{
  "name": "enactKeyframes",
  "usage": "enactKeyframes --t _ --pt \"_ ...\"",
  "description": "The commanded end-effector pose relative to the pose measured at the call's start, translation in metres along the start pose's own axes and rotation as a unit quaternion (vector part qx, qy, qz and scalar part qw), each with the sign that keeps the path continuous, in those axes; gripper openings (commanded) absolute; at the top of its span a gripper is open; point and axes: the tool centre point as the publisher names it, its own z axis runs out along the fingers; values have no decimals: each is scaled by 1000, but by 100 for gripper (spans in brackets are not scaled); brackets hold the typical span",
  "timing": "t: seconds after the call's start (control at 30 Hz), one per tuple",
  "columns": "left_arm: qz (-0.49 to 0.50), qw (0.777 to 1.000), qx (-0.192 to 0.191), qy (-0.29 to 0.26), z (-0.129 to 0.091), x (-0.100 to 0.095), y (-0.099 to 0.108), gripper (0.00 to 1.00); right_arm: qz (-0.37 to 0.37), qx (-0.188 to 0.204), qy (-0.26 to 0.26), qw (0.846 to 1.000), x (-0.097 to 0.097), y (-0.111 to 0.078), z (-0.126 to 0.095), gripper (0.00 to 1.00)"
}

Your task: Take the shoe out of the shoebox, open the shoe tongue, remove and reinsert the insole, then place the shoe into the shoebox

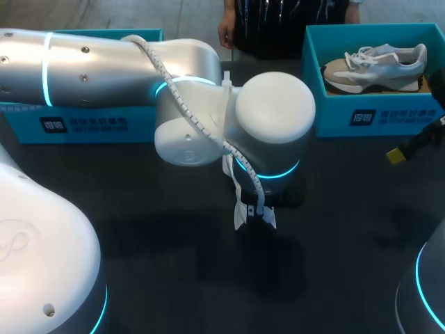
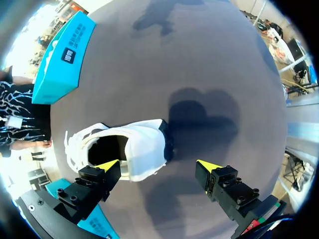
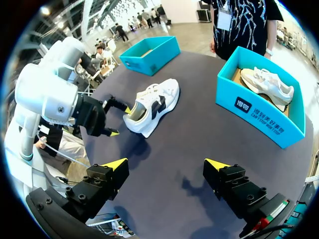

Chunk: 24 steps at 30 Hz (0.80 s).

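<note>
Jaws on the left arm stand wide apart and grip nothing. They hang just above the white sneaker, which lies on the dark desk between and under them. One yellow fingertip is right at the rim of the shoe's mouth and the other is well clear of it. The right jaws are likewise spread wide and empty, well back from the sneaker, which lies ahead of them beside the left arm's fingers. Further ahead of the right jaws sits an open teal shoebox with nothing visible inside. Off to one side a second teal shoebox holds a beige-and-white sneaker. As I judge it, the first step is done, since the white sneaker is out on the desk. The mouth looks dark and open from the left wrist, but I cannot tell whether the tongue has been pulled back, or whether the insole is in or out. Likely left to do are the insole removal and refit, then returning the shoe to its box.
</note>
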Motion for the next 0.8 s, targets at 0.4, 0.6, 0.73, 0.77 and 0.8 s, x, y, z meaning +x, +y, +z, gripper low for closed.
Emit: enactKeyframes --t 0.4,0.6,0.73,0.77,0.8 --pt "-16 1000 6 23 43 -4 -9 100 0 0 -1 1000 0 -1 1 100" --pt "-17 999 1 39 56 -4 -12 100 0 0 -1 1000 0 -1 1 100" --pt "-19 999 9 48 61 -3 -12 100 0 0 -1 1000 0 -1 1 100" --pt "-18 999 9 48 61 -3 -12 100 0 0 -1 1000 0 -1 1 100" --pt "-17 999 9 49 61 -3 -12 100 0 0 -1 1000 0 -1 1 100"
